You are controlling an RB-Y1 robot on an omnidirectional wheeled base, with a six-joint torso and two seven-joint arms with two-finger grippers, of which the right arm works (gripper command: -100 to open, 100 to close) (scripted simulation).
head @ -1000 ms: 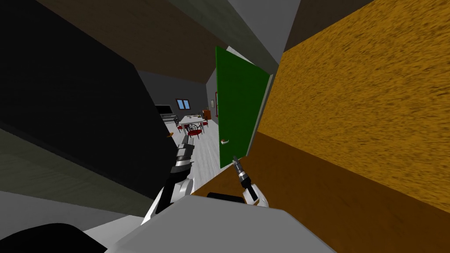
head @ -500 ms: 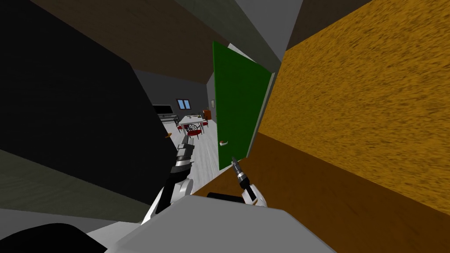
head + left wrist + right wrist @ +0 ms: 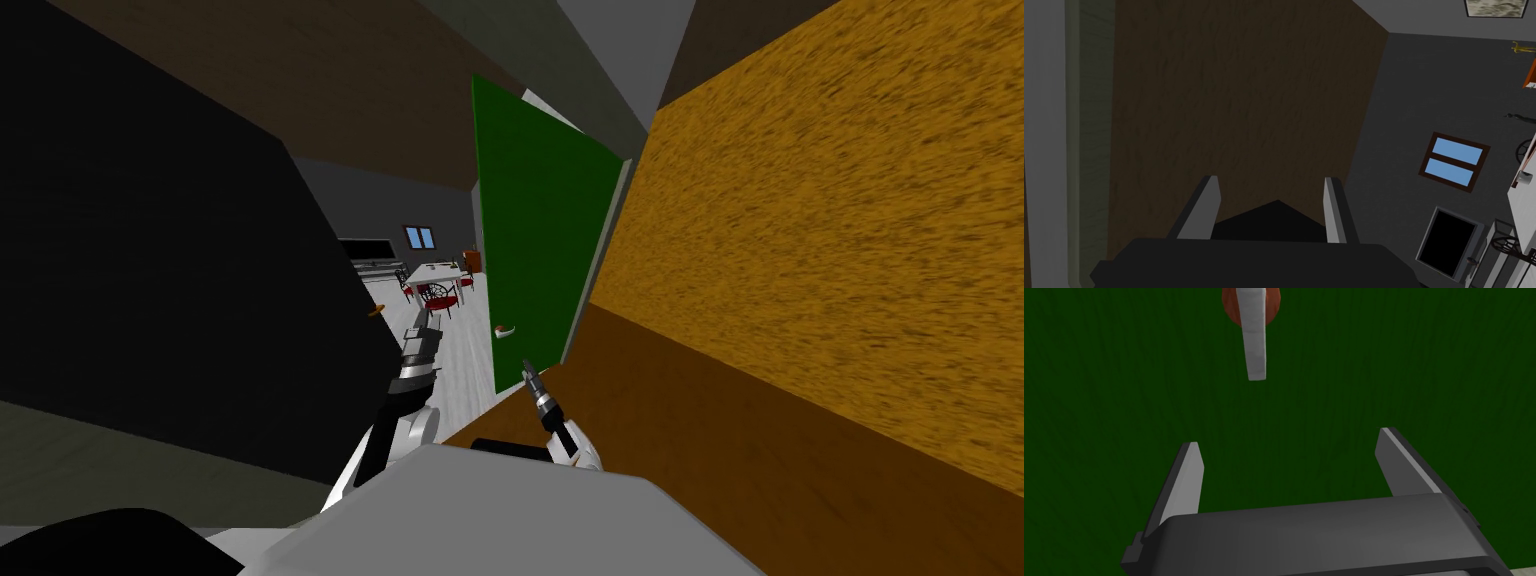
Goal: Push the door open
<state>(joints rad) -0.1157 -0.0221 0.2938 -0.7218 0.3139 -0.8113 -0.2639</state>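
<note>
Two spread fingers of the right gripper (image 3: 1289,438) point squarely at the green door (image 3: 1114,388), and nothing is held between them. The door lies straight ahead of this hand. The pale handle (image 3: 1255,343) sits beyond the fingertips, further up the panel, with its long axis running back toward the gripper from a reddish round plate (image 3: 1251,298). Whether the fingertips touch the panel I cannot tell.

From the head, the door stands partly open. Its hinged edge is against the orange wall (image 3: 820,230) on my right and its free edge, with the handle, swings out to the left. The right gripper sits low on the door, just below the handle and near that free edge, so it is the nearer arm by far. A push there, away from the hinges, should turn the door most easily.

The left gripper (image 3: 1271,178) is also spread and empty. In the head view it is beside the dark wall on my left, well apart from the door.

The right wrist view gives the handle's direction and how square the hand is to the panel. The head view alone shows the gap, the hinge side and a table (image 3: 435,270) in the room beyond.
</note>
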